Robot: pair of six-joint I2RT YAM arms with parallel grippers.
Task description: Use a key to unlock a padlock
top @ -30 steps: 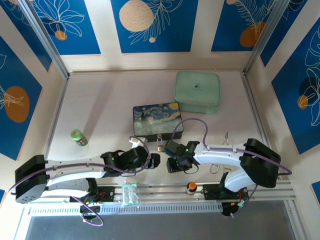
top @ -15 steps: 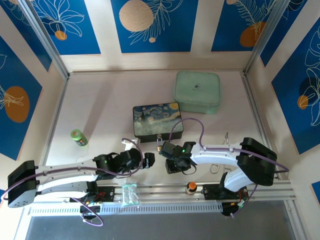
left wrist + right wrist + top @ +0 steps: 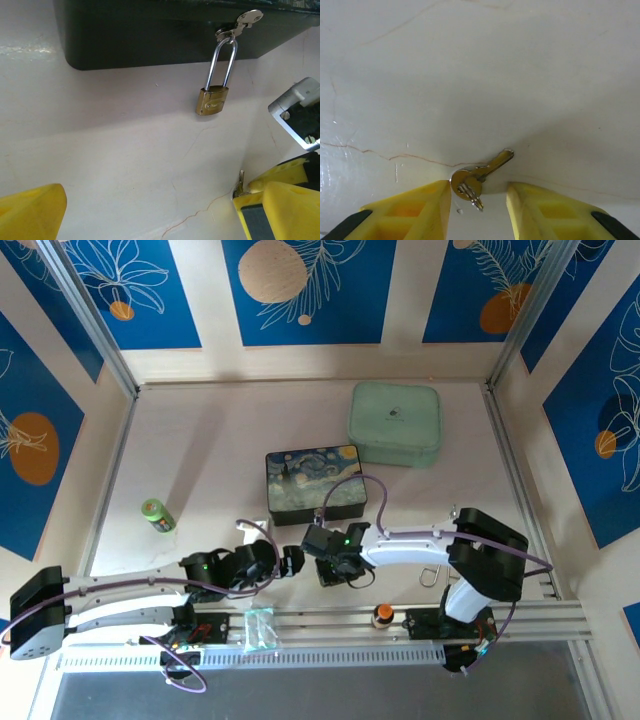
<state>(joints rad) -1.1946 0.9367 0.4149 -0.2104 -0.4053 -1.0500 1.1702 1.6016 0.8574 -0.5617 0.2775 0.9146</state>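
Lying flat on the bench (image 3: 470, 60), the key (image 3: 481, 174) sits between the yellow fingers (image 3: 415, 212) of the right tool (image 3: 479, 192). In the right wrist view its bow is nearest the tool, and its blade points away toward 2 o'clock. The jaws stand partly apart astride it. One finger is at the bow's edge and the other is clear of it, so nothing is grasped yet. The long axis slants across the gap, so a squeeze would likely catch the bow rather than the blade.

The padlock (image 3: 212, 100) hangs by its shackle (image 3: 220, 62) from the hasp (image 3: 239, 26) of the box (image 3: 150, 35), with its body toward 6 o'clock. The left tool (image 3: 150, 215) is released wide and empty, and the padlock lies at about 1 o'clock from it. The right arm is the nearer to the key.
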